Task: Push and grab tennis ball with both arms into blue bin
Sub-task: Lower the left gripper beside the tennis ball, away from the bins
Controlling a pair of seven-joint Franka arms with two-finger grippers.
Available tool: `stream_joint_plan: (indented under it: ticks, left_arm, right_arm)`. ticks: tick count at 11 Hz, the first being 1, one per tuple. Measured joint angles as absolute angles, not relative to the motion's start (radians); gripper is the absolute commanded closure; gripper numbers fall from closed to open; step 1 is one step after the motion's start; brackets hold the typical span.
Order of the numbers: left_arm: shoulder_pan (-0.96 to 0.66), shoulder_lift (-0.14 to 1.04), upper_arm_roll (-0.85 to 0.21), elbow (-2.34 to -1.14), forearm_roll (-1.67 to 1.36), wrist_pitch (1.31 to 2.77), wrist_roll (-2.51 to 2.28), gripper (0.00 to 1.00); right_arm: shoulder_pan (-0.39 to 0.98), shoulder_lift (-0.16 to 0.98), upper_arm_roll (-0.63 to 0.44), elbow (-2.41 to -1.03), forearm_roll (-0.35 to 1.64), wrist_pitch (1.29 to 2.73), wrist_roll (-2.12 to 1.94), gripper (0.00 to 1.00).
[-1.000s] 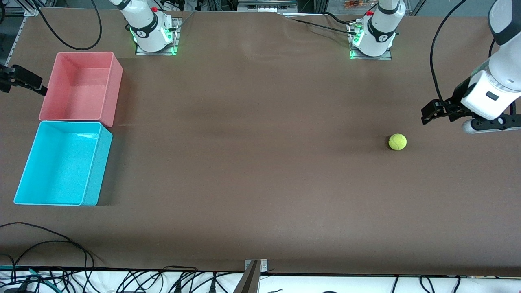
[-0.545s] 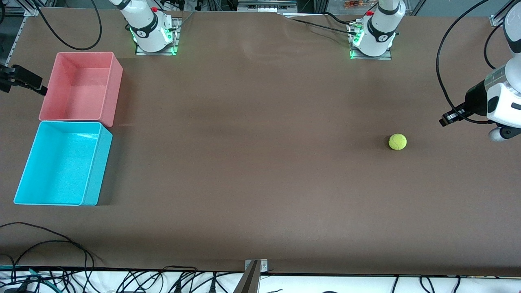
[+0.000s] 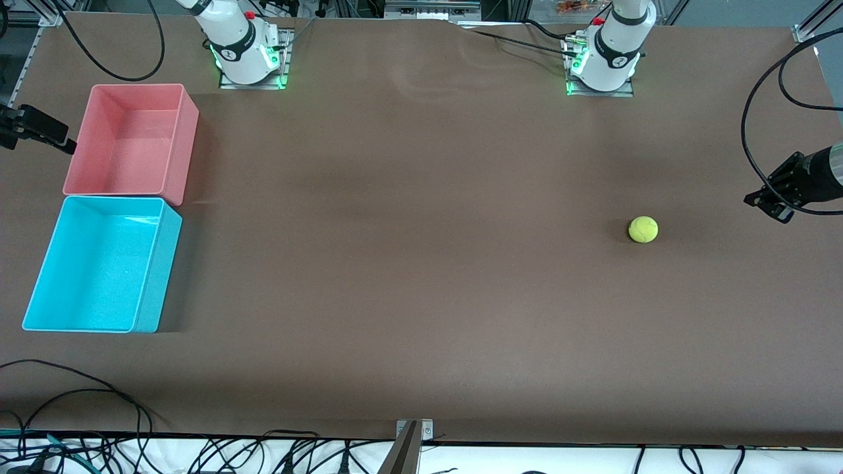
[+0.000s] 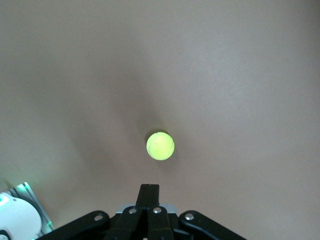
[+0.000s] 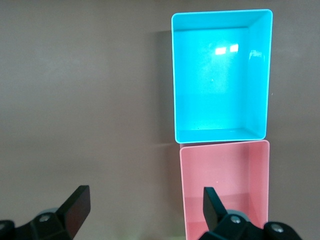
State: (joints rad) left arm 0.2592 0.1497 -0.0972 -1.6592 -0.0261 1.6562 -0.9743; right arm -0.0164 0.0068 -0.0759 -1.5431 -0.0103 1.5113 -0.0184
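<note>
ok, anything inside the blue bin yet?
No. The blue bin shows only its bare floor, nothing covered. The tennis ball sits on the table toward the left arm's end.

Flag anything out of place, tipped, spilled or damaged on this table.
Nothing stands out. The ball sits alone on the table, intact. The blue bin and pink bin stand upright side by side, both empty. The left gripper is shut, off the ball; the right gripper waits open.
</note>
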Motion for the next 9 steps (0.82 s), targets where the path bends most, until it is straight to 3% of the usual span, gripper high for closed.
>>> stream_joint_plan:
  ticks: [4, 9]
  left_arm:
    - [0.307, 0.138, -0.099, -1.819, -0.027, 1.845, -1.086, 1.0]
    - [0.347, 0.072, -0.103, -2.166, -0.027, 2.182, -1.154, 1.0]
  right_arm:
    - [-0.016, 0.007, -0.076, -1.543, -0.01, 1.511, -0.018, 0.0]
    - [-0.017, 0.007, -0.076, -1.543, -0.01, 1.51, -0.018, 0.0]
